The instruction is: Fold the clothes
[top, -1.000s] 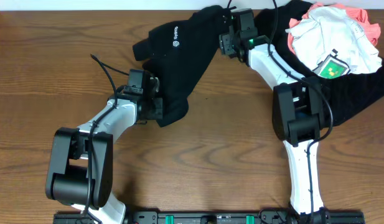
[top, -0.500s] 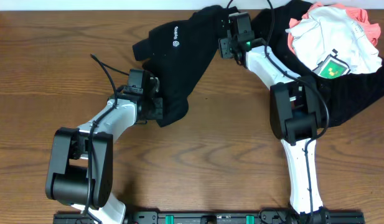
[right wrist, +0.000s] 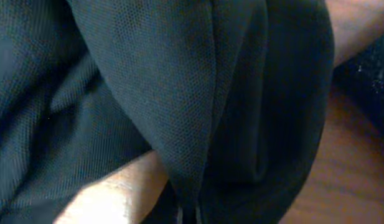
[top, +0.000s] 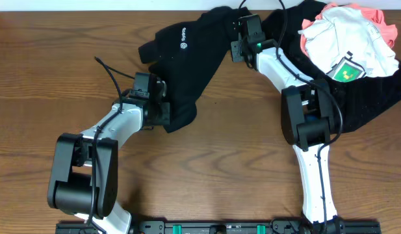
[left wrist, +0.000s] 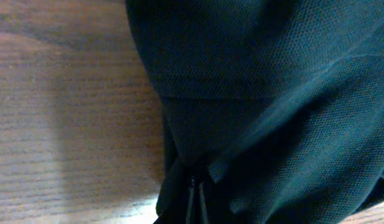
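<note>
The right gripper (top: 239,40) has just pinched shut on the black shirt (top: 187,68) near the table's (top: 44,58) far edge, so with the left gripper (top: 165,112) clamping its near hem, spreading can likely begin.

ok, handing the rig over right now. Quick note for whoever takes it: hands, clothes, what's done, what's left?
Left hand: shut on the near end of the black shirt.
Right hand: shut on the same shirt's far right edge.
Clothes: that shirt is bunched between the two hands, logo up. The white garment, coral-pink garment and second black garment are heaped at the table's far right.
Done: no fold visible.
Left: spread and fold the black shirt, then the heap.
</note>
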Controlling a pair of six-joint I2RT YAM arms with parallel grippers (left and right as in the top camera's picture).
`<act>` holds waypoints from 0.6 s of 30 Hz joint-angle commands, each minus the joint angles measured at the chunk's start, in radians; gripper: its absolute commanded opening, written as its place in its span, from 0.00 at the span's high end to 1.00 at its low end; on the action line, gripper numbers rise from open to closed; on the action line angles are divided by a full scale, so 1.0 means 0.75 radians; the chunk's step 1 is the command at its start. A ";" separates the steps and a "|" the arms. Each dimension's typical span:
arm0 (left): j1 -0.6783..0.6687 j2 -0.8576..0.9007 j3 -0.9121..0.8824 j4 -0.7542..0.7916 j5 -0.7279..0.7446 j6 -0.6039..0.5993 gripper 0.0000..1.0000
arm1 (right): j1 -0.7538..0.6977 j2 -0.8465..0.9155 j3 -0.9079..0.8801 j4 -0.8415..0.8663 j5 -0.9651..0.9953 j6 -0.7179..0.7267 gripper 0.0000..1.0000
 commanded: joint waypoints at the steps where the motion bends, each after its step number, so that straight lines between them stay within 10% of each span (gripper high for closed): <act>1: 0.001 0.011 -0.009 -0.039 -0.073 -0.008 0.94 | -0.002 -0.068 0.024 -0.112 -0.011 0.036 0.99; 18: 0.001 -0.333 -0.008 -0.090 -0.453 -0.130 0.94 | -0.001 -0.740 0.049 -0.456 -0.011 0.035 0.99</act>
